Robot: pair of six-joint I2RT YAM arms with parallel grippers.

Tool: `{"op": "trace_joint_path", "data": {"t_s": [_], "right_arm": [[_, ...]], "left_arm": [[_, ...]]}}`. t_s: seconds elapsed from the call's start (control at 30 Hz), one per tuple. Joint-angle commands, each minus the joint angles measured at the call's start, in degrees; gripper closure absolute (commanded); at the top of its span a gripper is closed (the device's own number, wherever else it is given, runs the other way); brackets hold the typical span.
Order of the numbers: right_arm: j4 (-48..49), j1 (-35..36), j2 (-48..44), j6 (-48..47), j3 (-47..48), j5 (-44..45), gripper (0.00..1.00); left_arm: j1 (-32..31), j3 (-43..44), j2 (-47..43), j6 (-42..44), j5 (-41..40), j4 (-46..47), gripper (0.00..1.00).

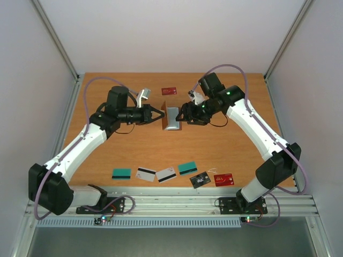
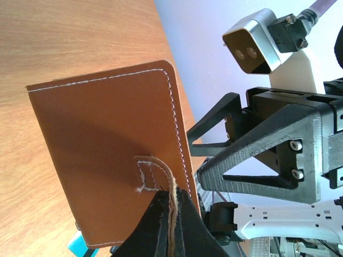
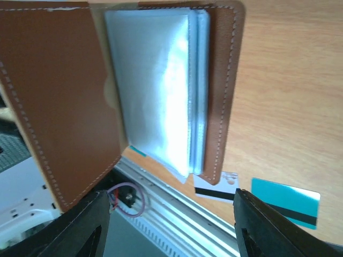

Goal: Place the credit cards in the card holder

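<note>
At centre | left pincer (image 1: 160,117) clamps card holder (image 1: 172,120) | right pincer (image 1: 183,114) spread | red card (image 1: 169,91) behind

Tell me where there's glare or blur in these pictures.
Right wrist view: glare whitens the inner sleeves of the card holder, and the whole frame is soft. Left wrist view: the leather stitching is crisp, and a shadow crosses the cover. Top view: even light, sharp.

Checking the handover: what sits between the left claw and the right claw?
The brown leather card holder, open with its grey lining showing, stands between the left claw and the right claw; the top view shows it.
</note>
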Motion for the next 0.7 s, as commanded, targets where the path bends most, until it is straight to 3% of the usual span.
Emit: {"op": "trace_joint_path", "data": {"t_s": [0.0,0.33,0.67], "right_arm": [[-1.35,-0.07,-0.10,-2.22,1.12,5.32,0.36],[4.10,-5.82,-3.56,2.22,-11.95,6.92,0.47],[14.69,-6.43,0.86,6.53,-20.86,1.74,0.59]], "left_arm": [[-0.27,1.54,1.02,1.04,2.20,2.50,1.00],[-1.50,5.17,14.15,5.07,9.03,0.99,1.00],[-4.57,6.12,29.91,-3.19,17.10,16.83,1.00]]}}
